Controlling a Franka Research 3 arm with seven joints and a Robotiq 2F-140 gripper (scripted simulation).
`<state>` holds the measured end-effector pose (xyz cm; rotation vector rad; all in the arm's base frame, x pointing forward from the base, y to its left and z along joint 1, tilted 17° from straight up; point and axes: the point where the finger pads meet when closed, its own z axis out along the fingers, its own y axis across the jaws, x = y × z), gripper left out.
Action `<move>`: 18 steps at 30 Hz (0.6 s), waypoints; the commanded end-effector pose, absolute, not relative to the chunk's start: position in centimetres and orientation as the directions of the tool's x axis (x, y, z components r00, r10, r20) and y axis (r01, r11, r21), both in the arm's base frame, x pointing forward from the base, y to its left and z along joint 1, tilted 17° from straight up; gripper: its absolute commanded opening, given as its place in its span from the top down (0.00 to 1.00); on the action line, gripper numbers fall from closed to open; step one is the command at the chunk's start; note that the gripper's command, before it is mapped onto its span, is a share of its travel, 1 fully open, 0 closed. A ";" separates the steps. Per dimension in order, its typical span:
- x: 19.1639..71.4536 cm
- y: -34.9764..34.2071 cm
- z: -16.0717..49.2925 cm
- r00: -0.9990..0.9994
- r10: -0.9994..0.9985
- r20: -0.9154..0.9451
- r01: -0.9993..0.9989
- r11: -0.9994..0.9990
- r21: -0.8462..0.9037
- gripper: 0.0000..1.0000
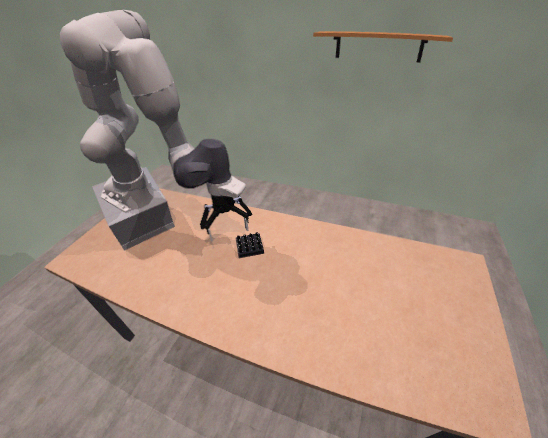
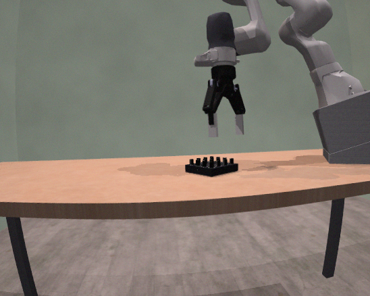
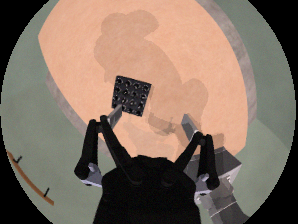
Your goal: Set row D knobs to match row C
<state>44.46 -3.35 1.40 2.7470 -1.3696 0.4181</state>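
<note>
The black knob box point(image 1: 250, 254) point(image 2: 198, 169) point(image 3: 131, 88) stands flat on the table, with a grid of small black upright knobs on top. The knobs' white lines, marks and names are too small to read, and I cannot tell which side has the socket. My gripper point(image 1: 229, 233) point(image 2: 226, 134) point(image 3: 152, 114) points down, open and empty, well above the table. It hangs over the robot-base side of the box, not centred on it. In the wrist view, one fingertip overlaps a corner of the box and the other is off to the right.
The wooden table point(image 1: 382, 300) point(image 2: 89, 189) point(image 3: 75, 50) carries the grey robot base point(image 1: 142, 220) point(image 2: 352, 125) at one end. The arm's shadow falls around the box. A separate wooden plank on black supports point(image 1: 382, 35) is far behind the table.
</note>
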 end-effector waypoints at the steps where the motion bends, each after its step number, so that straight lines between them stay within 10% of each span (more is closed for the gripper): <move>1: 44.6 -3.4 1.5 0.461 -0.841 0.282 -0.853 -0.508 -0.119 0.00; 18: 45.0 -3.0 1.7 0.252 -0.936 0.247 -0.937 -0.299 -0.181 0.00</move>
